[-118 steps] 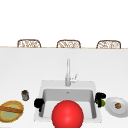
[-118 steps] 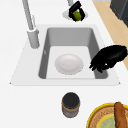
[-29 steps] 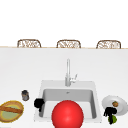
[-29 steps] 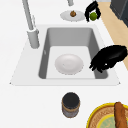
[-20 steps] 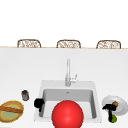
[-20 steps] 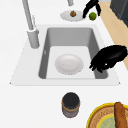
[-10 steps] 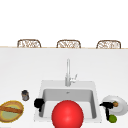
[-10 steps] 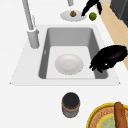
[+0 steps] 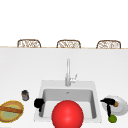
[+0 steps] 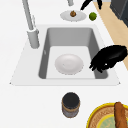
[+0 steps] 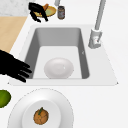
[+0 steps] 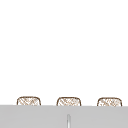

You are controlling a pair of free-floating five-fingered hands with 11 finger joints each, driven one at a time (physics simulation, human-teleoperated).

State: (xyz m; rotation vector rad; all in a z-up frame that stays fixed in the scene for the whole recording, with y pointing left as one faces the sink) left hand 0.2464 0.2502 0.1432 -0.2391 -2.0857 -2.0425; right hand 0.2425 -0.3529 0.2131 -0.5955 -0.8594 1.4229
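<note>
My right hand (image 9: 108,103) hangs open over the left rim of a white plate (image 9: 123,107) on the counter right of the sink (image 9: 47,85). A green lime (image 9: 113,118) lies on the counter just in front of the plate, below the fingers and apart from them. In the right side view this hand (image 11: 12,66) has straight, spread fingers, with the lime (image 11: 3,98) close by. The plate (image 11: 60,105) carries a small brown fruit (image 11: 40,116). My left hand (image 9: 38,103) hovers, relaxed, at the sink's front left rim and holds nothing.
A white dish (image 10: 69,64) lies in the sink basin; a red round thing (image 9: 67,114) fills its front in the front view. The faucet (image 9: 68,72) stands behind. A dark jar (image 9: 25,95) and a yellow basket (image 9: 5,106) with a bread stick stand at the left.
The right hand has let go of the lime and drawn up and away from it. The lime now rests on the counter by the plate. The left hand has not moved.
</note>
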